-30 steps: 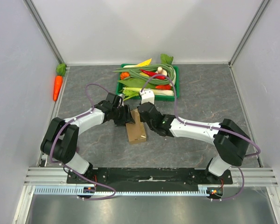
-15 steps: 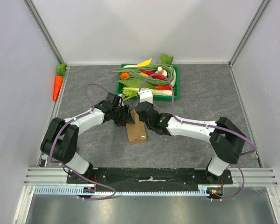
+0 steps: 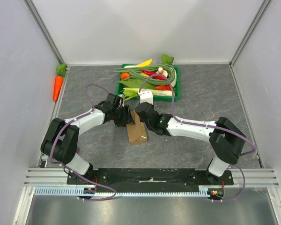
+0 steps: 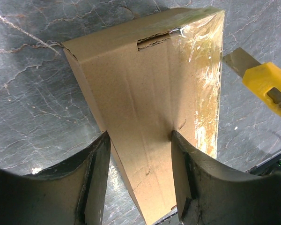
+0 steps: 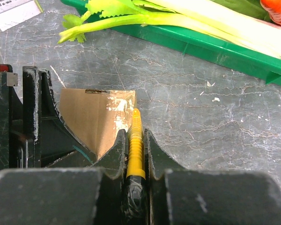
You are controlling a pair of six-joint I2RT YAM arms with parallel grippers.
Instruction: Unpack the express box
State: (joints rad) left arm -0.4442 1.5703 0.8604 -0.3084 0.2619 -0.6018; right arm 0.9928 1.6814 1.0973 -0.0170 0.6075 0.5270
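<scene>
The express box [image 3: 136, 131], a small brown carton with a taped edge, lies on the table between both arms. My left gripper [image 3: 123, 117] is shut on the box's far end. In the left wrist view [image 4: 140, 140] one finger sits at the carton's left edge and the other on its top face. My right gripper [image 3: 141, 117] is shut on a yellow utility knife [image 5: 136, 145], which points at the box's taped edge [image 5: 91, 115]. The knife's blade and yellow body also show in the left wrist view [image 4: 267, 79], just right of the box.
A green tray [image 3: 177, 89] of vegetables stands just behind the grippers, its rim close in the right wrist view [image 5: 215, 47], with celery stalks [image 5: 131, 16] hanging over it. A toy carrot [image 3: 58, 86] lies at the far left wall.
My right gripper has shifted slightly left, bringing the knife closer to the box's far end. The left gripper and the box have not moved.
</scene>
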